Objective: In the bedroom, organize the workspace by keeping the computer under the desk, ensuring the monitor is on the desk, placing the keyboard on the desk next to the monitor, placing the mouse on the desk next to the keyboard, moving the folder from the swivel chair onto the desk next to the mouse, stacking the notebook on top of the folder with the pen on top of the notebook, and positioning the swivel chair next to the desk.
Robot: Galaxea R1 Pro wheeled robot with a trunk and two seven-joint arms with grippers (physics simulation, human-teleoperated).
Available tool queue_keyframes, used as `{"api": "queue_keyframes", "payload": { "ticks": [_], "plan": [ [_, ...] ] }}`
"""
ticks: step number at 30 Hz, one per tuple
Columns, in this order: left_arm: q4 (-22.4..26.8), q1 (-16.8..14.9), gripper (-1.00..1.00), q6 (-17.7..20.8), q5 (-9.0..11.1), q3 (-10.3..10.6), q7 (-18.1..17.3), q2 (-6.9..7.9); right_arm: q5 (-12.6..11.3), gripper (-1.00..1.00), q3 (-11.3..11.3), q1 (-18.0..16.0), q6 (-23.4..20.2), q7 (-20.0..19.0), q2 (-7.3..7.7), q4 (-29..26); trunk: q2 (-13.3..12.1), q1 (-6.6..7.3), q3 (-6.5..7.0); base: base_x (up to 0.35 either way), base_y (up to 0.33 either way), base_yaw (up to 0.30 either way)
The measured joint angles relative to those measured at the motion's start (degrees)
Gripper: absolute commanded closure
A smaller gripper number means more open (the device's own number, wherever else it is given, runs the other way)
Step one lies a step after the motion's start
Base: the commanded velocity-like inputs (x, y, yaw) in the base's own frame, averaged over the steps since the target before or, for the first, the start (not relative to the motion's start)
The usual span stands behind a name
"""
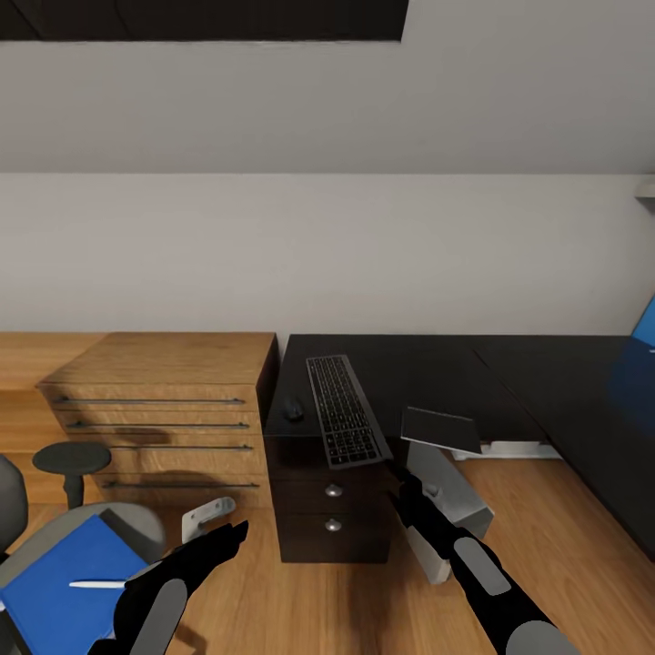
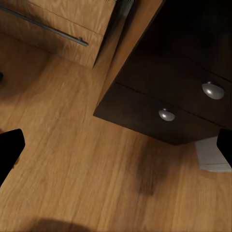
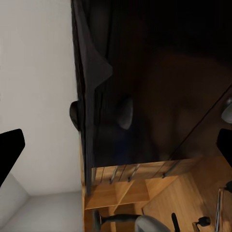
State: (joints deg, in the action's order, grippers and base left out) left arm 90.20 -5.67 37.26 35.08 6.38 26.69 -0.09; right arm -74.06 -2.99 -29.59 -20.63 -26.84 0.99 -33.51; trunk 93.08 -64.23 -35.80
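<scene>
On the black desk (image 1: 437,364) a keyboard (image 1: 342,409) lies lengthwise, its near end past the edge, with the dark mouse (image 1: 294,408) left of it. A dark flat panel (image 1: 441,429) sticks out over the desk's front above a grey-white computer case (image 1: 455,509) on the floor. The blue folder (image 1: 68,573) rests on the swivel chair (image 1: 27,546), a white pen (image 1: 95,584) on top. My right gripper (image 1: 398,473) (image 3: 117,147) is open, just below the keyboard's end. My left gripper (image 1: 233,533) (image 2: 117,147) is open over the floor beside the chair.
A wooden dresser (image 1: 164,400) with bar handles stands left of the desk, the swivel chair's dark armrest before it. The desk's drawer unit (image 1: 332,509) has two silver knobs (image 2: 213,90). A blue object (image 1: 641,350) sits at the far right. Wood floor (image 1: 546,509) lies open at right.
</scene>
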Motion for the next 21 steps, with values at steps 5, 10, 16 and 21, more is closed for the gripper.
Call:
{"api": "queue_keyframes", "payload": {
  "ticks": [5,10,16,21],
  "plan": [
    [0.0,0.0,-1.00,0.0,0.0,0.0,0.0,0.00,0.0,-1.00,0.0,0.0,0.0,0.0,0.00,0.0,-2.0,1.10,0.90,0.000,0.000,0.000],
    [0.0,0.0,-1.00,0.0,0.0,0.0,0.0,0.00,0.0,-1.00,0.0,0.0,0.0,0.0,-0.03,0.0,-2.8,1.54,1.26,0.000,0.000,0.000],
    [0.0,0.0,-1.00,0.0,-0.1,0.0,0.0,-0.01,-0.1,-1.00,-0.2,0.0,0.4,0.1,-0.80,0.3,-2.8,1.56,1.26,0.091,0.079,0.000],
    [0.0,0.0,-1.00,0.0,-0.1,0.0,0.0,0.00,0.1,-1.00,-0.2,0.0,0.7,0.2,-1.58,0.5,-2.8,1.55,1.26,0.100,0.086,0.000]
  ]
}}
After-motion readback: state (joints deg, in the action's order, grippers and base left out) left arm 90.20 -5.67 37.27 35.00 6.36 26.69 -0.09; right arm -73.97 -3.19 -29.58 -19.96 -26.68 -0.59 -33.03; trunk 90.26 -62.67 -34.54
